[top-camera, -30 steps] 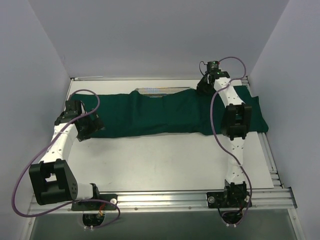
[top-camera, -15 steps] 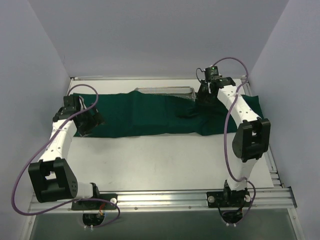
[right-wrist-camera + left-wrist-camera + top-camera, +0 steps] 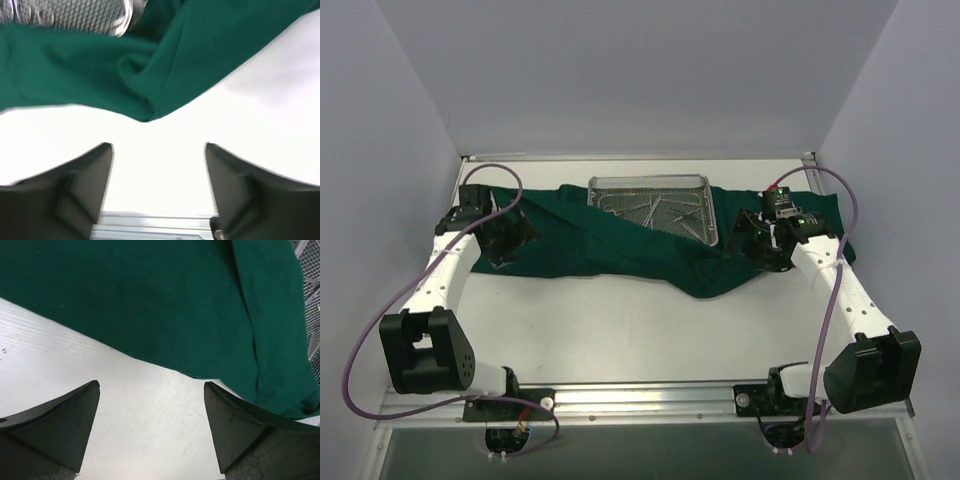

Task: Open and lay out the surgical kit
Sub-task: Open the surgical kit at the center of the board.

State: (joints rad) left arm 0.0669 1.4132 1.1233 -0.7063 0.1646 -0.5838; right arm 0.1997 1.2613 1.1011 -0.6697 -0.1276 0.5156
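Drape (image 3: 610, 250) lies lengthwise nine-to-three, bunched at five o'clock of tray (image 3: 650, 179); right gripper (image 3: 752, 245), spread and empty, sits nearer than left gripper (image 3: 510, 240), likewise spread.

The left arm (image 3: 445, 282) and right arm (image 3: 847, 290) are built alike, with smooth white links joined by blocky black joint housings (image 3: 423, 352). A thin purple cable (image 3: 353, 372) runs in loose loops along each arm. The fingers (image 3: 56, 426) are matte dark-grey wedges with a faintly grainy surface.
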